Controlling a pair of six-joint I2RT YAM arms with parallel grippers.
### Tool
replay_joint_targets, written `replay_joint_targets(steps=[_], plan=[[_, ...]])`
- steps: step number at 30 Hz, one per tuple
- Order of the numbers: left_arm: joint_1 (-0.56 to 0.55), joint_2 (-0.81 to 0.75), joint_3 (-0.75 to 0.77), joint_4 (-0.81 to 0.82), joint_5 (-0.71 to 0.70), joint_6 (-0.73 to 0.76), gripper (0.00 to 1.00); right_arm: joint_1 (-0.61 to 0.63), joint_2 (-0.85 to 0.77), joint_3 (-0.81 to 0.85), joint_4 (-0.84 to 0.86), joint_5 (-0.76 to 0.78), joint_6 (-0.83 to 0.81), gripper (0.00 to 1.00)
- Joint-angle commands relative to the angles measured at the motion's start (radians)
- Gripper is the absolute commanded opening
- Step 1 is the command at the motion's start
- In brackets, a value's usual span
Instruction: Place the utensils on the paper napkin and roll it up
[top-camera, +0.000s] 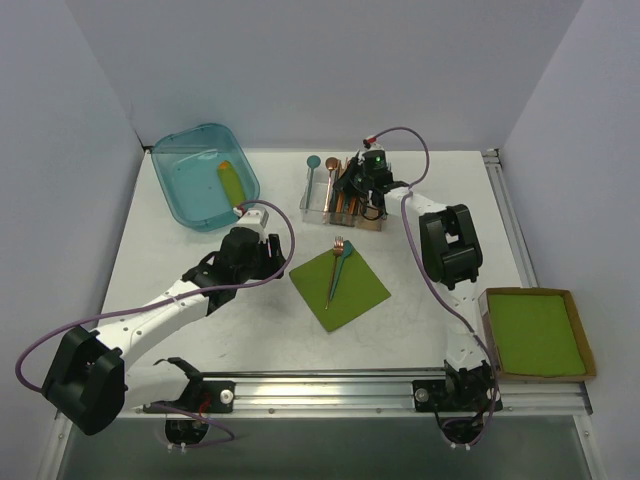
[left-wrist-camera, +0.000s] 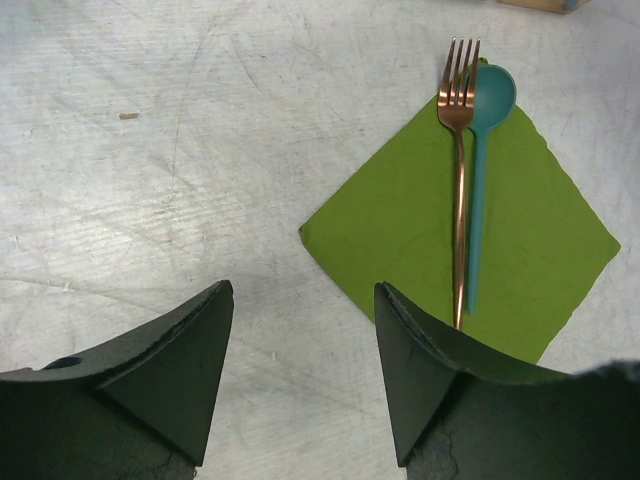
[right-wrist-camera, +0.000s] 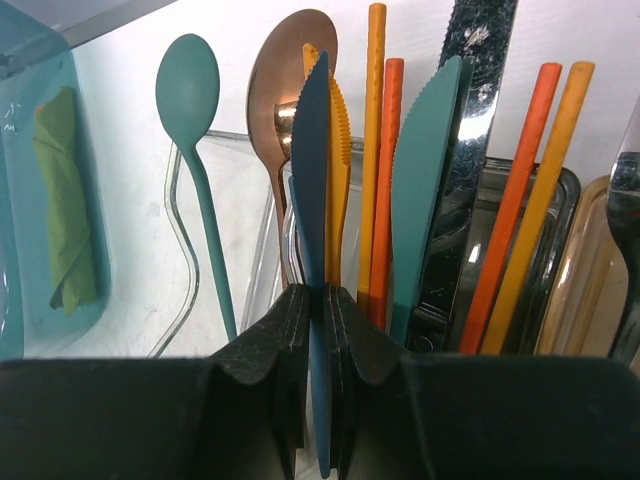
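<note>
**Q.** What does each end effector show?

**A.** The right end effector (right-wrist-camera: 320, 300) is clamped on a dark blue knife (right-wrist-camera: 312, 150), its fingers pressed flat on either side of the slim shaft. The knife lies at a slant in the clear caddy (top-camera: 340, 205), beyond the far corner of the paper napkin (left-wrist-camera: 380, 220). The left end effector (left-wrist-camera: 300, 300) stands apart and holds nothing. It hovers over the bare desk (left-wrist-camera: 150, 150), just off the napkin's left corner.

**Q.** Where are the utensils?

**A.** The fork (left-wrist-camera: 459, 180) and the spoon (left-wrist-camera: 476, 200) lie side by side along the napkin's diagonal, touching or nearly so. Their heads are at the napkin's far corner, and the fork's tines run past that corner onto the desk.

**Q.** What could go wrong from here?

**A.** Three hazards seem likely.
- **Drag in the caddy.** A yellow knife (right-wrist-camera: 341, 150) sits right against the blue one and other pieces crowd close, so a lift may pull a neighbour out or tip the caddy.
- **A narrow pinch.** The knife may pivot in so narrow a grip and land askew on the napkin.
- **A nudge on setting down.** Lowering the knife onto the napkin may push the fork or spoon off the thin sheet. Rolling would then be uneven.
</note>
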Motion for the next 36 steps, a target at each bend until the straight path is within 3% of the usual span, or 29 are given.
replay_joint_targets(steps=[1, 23, 36], plan=[[0.004, -0.012, 0.007, 0.036, -0.013, 0.018, 0.67, 0.0, -0.043, -0.025, 0.052, -0.032, -0.002, 0.0], [0.003, -0.008, 0.081, 0.065, 0.027, 0.038, 0.68, -0.014, -0.285, -0.215, 0.244, -0.01, -0.085, 0.0], [0.01, 0.003, 0.186, 0.15, 0.158, 0.05, 0.85, -0.015, -0.558, -0.378, 0.26, -0.121, -0.085, 0.0]])
